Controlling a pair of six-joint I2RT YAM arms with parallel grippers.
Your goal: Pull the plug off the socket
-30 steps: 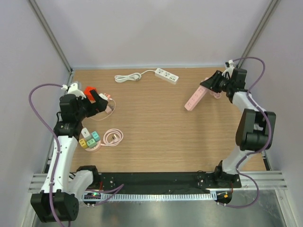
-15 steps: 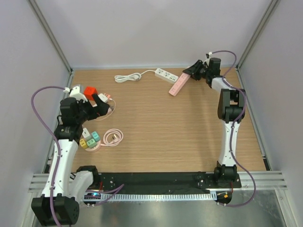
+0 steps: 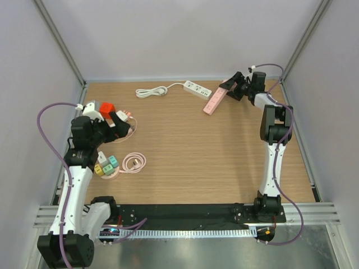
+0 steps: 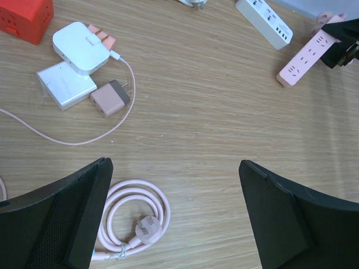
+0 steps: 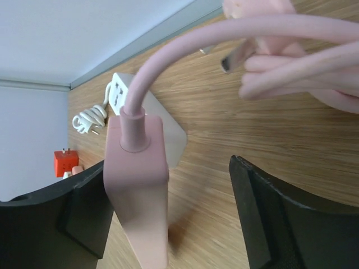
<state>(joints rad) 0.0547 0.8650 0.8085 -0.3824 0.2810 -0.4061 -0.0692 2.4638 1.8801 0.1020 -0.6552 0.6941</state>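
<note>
The pink power strip [image 3: 215, 101] is lying at about 1 o'clock on the tabletop [image 3: 185, 151], near the white power strip [image 3: 197, 89], with its cable end pointing into the right pincer [image 3: 231, 88]. That pincer is standing released: its fingers [image 5: 291, 224] are flanking the strip with a clear gap on one side. The pink cable [image 5: 185, 42] is curling back to a loose coil [image 5: 303, 73], where what looks like a bare prong [image 5: 231, 60] is showing; no plug is visibly sitting in the strip's face.

The strip is probably light, rigid and smooth, so it is likely to slide unless pinned across its narrow sides. The cable is soft, so any pull belongs on a plug's hard body.

The right arm is holding almost straight toward 1 o'clock. The left arm is sitting folded at 9 o'clock, its pincer [image 4: 176, 218] spread wide and gripping nothing.
</note>
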